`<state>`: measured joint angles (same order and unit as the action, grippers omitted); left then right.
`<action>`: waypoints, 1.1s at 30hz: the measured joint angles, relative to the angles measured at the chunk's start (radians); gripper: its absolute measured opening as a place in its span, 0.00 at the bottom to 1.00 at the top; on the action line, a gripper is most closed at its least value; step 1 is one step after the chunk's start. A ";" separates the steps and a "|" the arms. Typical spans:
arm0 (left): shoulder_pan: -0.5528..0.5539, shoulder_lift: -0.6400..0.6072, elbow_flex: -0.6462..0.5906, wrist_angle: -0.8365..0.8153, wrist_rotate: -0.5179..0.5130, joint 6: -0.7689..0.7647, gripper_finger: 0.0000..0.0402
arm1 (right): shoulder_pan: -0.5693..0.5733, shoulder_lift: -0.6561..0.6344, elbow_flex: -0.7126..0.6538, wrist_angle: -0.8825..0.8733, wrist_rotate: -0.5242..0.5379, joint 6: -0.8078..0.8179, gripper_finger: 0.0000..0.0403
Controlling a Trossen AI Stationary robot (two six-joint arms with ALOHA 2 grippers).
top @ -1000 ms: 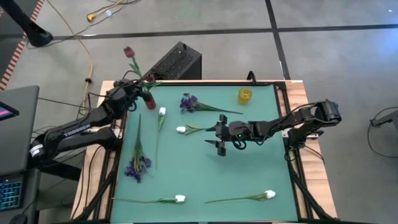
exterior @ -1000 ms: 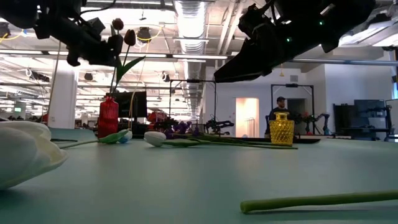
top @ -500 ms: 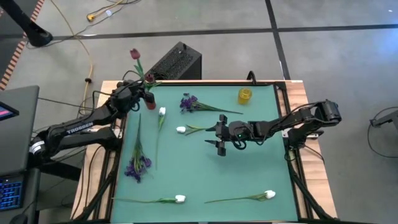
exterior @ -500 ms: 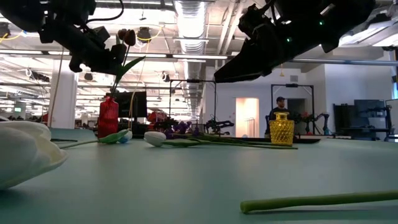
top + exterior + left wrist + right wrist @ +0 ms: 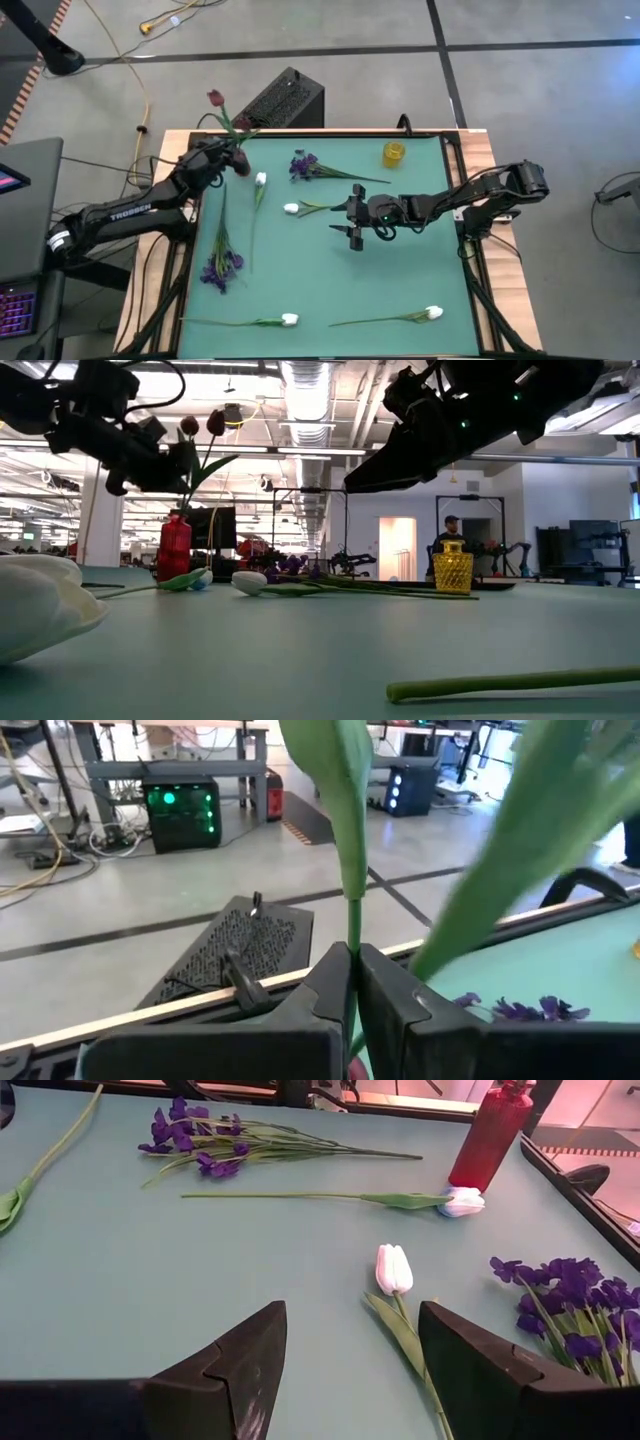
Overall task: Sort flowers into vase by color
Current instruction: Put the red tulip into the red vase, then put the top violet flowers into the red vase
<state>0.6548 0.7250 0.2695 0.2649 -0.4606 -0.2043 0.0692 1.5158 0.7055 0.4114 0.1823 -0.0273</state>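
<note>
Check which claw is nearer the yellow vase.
Right. The right claw hangs over mid-table, below-left of the yellow vase in the high view; the left claw is across the table at the far-left corner, clamped on a red tulip.

Mat centre (image 5: 330, 285) open. Left gripper (image 5: 232, 160) + red tulip (image 5: 216, 99) crowd red vase (image 5: 174, 547); right gripper (image 5: 356, 217) hangs mid-table.
</note>
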 joint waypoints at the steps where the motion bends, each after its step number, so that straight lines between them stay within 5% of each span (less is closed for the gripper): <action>1: 0.000 0.000 0.000 -0.007 0.000 0.000 0.02 | 0.000 0.000 0.000 0.000 0.000 0.000 0.63; 18: 0.000 -0.045 0.000 -0.139 -0.014 0.007 0.30 | 0.000 0.000 0.000 0.004 0.001 0.003 0.63; 25: 0.000 -0.106 0.116 -0.435 0.009 -0.041 0.30 | -0.028 0.000 0.004 -0.028 0.000 0.005 0.63; 33: 0.000 -0.103 0.311 -0.764 0.065 -0.064 0.30 | -0.213 0.001 0.141 -0.400 0.000 -0.004 0.63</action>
<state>0.6548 0.6216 0.5807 -0.4996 -0.3957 -0.2682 -0.1440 1.5166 0.8467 0.0110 0.1822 -0.0308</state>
